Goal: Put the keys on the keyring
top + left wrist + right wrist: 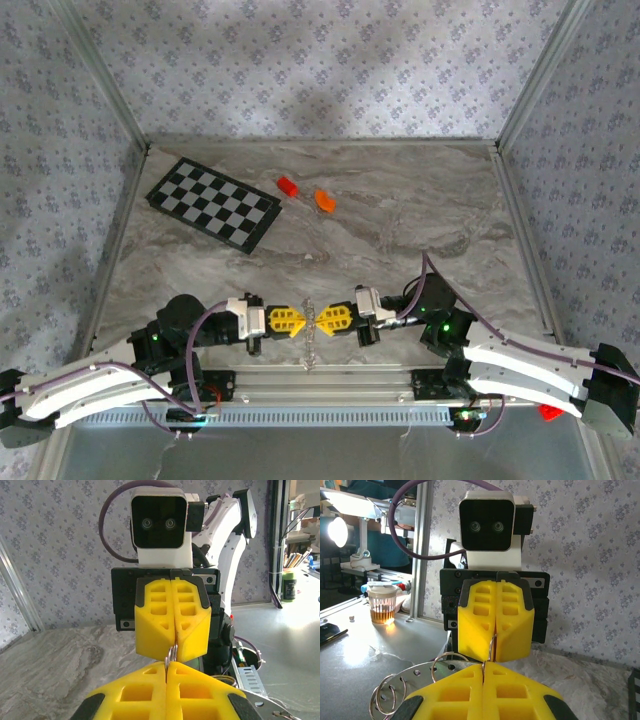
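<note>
Top external view gives you the keyring (311,335) at bottom centre of the frame, a thin silvery sliver standing on edge between the two yellow pincers. Your left pincer (302,321) comes at it from the left of the frame and your right pincer (321,320) from the right, their tips almost meeting on the metal.

From the left wrist you see the keyring (171,655) as a small curved bit of wire at lower centre. The left pincer (166,667) has its fingers pressed together on it at the bottom of the frame. Facing you, the right pincer (173,647) is also clamped shut on it, with no gap between its fingers.

From the right wrist you get the mirror of that. The keyring (491,647) shows as a thin upright wire, pinched by the right pincer (484,667) below and by the left pincer (496,647) facing it. At lower left of that frame lie several silvery wire loops (384,697); you cannot tell whether they join the pinched ring.

Further up the marbled desk (420,230) in the top view, well apart from the pincers, sit a checkered board (213,203), a red brick (288,185) and an orange block (325,200).
</note>
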### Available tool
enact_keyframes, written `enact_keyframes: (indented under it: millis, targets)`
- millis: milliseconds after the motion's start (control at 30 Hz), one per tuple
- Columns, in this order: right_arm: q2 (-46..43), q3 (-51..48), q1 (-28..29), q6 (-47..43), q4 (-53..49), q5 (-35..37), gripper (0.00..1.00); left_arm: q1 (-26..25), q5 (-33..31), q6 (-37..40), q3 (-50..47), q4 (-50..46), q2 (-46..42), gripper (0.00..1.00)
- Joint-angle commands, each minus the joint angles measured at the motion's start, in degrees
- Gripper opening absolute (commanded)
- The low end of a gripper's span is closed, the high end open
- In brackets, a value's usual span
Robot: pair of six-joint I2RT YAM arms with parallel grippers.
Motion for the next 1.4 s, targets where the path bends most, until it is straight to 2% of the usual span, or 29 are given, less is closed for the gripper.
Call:
enact_keyframes:
  millis: [0, 367, 867, 1200, 1367]
  targets:
    - [-1.0, 0.0, 1.0, -1.3, -1.3, -1.2, 0.00, 0.0, -3.0, -1.0, 0.9, 5.8, -0.6, 0.00]
    - [-1.2, 0.4, 1.5, -2.9, -3.0, 0.0, 0.00, 0.0, -7.3, -3.1, 1.8, 5.2, -0.3, 0.00]
    - [-1.6, -1.1, 1.9, -4.0, -2.4, 3.8, 0.00, 0.1, -6.2, -6.7, 0.5, 10.2, -0.2, 0.00]
    - [-2.2, -1.3, 2.9, -3.7, -2.2, 5.0, 0.16, 0.0, -6.7, -7.0, -1.1, 13.0, -0.1, 0.00]
    - [-5.1, -2.0, 3.0, 2.0, -2.2, 8.4, 0.29, 0.1, -6.5, -6.4, -1.6, 13.7, -0.9, 0.00]
